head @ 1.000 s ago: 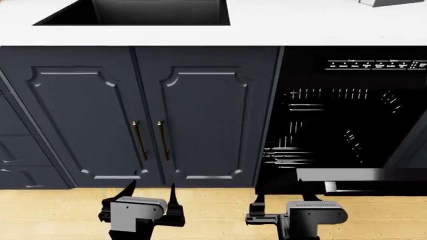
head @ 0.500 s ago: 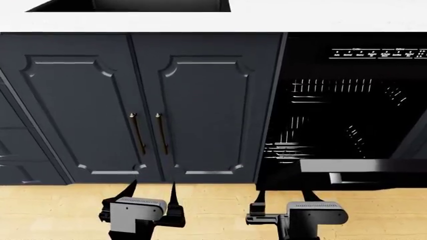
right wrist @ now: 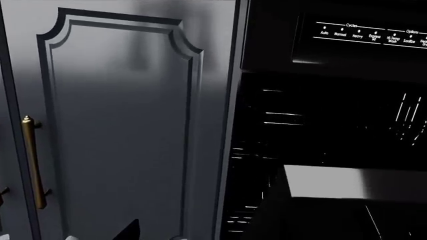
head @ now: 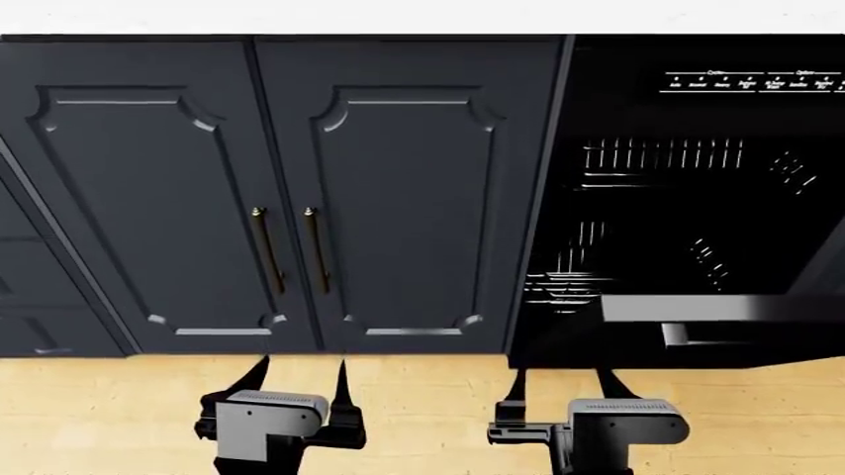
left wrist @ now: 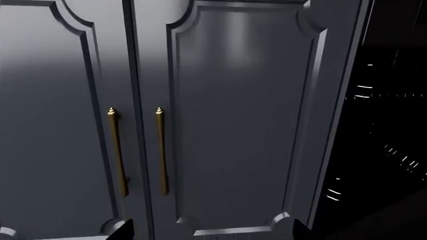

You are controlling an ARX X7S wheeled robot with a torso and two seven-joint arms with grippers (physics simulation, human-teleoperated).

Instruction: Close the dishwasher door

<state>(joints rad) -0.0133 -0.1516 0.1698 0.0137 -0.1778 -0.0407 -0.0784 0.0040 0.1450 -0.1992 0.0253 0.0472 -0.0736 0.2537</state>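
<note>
The dishwasher stands open at the right, its dark inside and wire racks showing below a control strip. The dishwasher door hangs down and outward, only its silver-grey top edge and a dark strip showing; it also shows in the right wrist view. My left gripper is open and empty, low in front of the navy double cabinet. My right gripper is open and empty, just before the dishwasher's left lower corner, left of the door's edge. In the left wrist view both fingertips barely show.
Two navy panelled cabinet doors with brass bar handles fill the left and middle. Navy drawers stand at far left. A white counter edge runs along the top. Wooden floor lies below the cabinets.
The head view has shifted: cabinets and dishwasher sit higher in the picture, and the sink and most of the counter have left it. Both grippers keep their places in the frame.
</note>
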